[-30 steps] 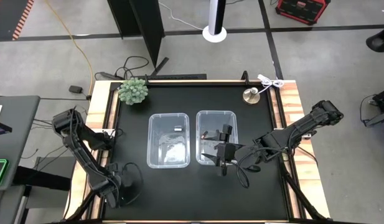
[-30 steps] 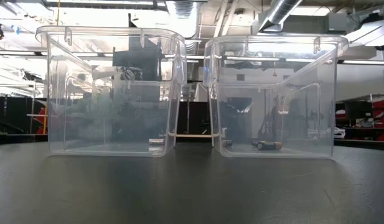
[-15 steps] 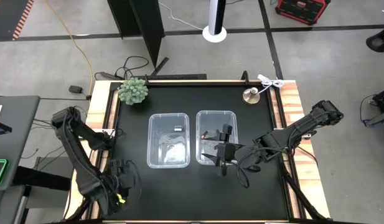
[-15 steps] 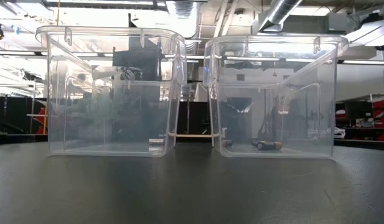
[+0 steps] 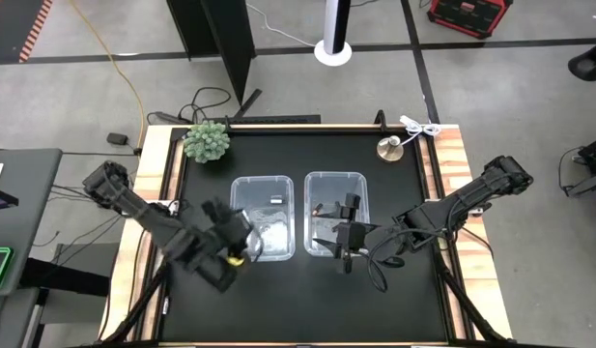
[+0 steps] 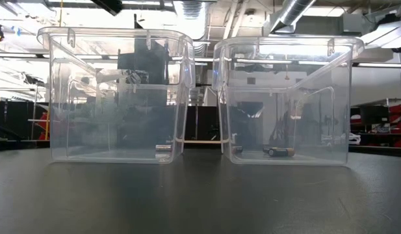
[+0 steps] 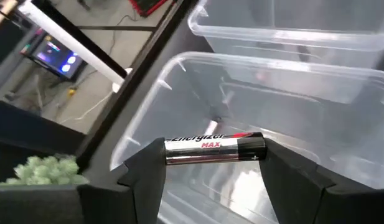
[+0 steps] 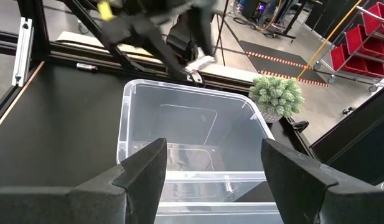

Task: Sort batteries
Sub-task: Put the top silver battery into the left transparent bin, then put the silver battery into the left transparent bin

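My left gripper (image 5: 236,244) hovers at the near left corner of the left clear bin (image 5: 262,253), shut on a silver-and-black battery (image 7: 213,148). It also shows in the right wrist view as the left gripper (image 8: 195,62). A silvery battery (image 6: 163,149) lies on the left bin's floor. A dark battery with copper ends (image 6: 278,151) lies on the floor of the right clear bin (image 5: 334,179). My right gripper (image 5: 344,253) waits open over the right bin's near edge, holding nothing. My left gripper pinches the battery lengthwise, one finger (image 7: 148,174) on its silver end (image 7: 170,151) and the other on its black end (image 7: 260,144). The battery spans the gap between the fingertips. It is lifted clear, roughly level, above the left bin's open top.
A small potted plant (image 5: 207,141) stands at the table's far left corner. A round metal bell (image 5: 389,147) and a white cable (image 5: 418,126) lie near the far right corner. Black table top (image 5: 278,300) stretches in front of the bins.
My left arm has swung from the table's near left corner toward the left bin and now reaches its near left corner, carrying the battery. My right arm and the batteries in the bins have stayed still.
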You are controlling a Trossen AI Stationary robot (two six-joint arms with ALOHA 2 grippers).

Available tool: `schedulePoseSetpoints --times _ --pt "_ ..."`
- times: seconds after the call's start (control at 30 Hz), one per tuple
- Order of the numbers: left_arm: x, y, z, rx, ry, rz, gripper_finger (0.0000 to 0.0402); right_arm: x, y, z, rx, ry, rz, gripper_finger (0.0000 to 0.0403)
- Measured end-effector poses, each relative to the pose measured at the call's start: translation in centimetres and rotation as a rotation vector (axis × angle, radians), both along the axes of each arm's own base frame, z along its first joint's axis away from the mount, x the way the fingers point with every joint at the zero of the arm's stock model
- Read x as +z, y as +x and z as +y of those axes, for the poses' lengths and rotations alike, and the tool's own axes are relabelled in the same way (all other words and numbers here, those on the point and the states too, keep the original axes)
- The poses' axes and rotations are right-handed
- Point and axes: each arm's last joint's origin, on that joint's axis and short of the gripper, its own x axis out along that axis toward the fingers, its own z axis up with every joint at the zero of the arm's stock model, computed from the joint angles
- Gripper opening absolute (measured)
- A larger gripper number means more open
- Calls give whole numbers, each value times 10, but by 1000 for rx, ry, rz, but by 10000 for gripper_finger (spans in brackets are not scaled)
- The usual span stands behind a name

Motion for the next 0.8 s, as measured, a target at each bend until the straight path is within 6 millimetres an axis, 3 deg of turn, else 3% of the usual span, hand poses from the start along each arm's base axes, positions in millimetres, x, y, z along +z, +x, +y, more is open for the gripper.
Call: schedulePoseSetpoints --times 0.27,0.5,0.63,0.8 --pt "2 29 35 58 -4 21 290 -1 0 0 0 -3 6 276" --pt "0 36 45 33 -93 73 315 -1 0 0 1 -4 8 276" --pt "-7 27 36 -65 -299 264 312 -1 -1 1 6 -7 14 276" --pt "-13 -6 11 -89 -492 532 311 -2 -3 4 15 -11 20 276"
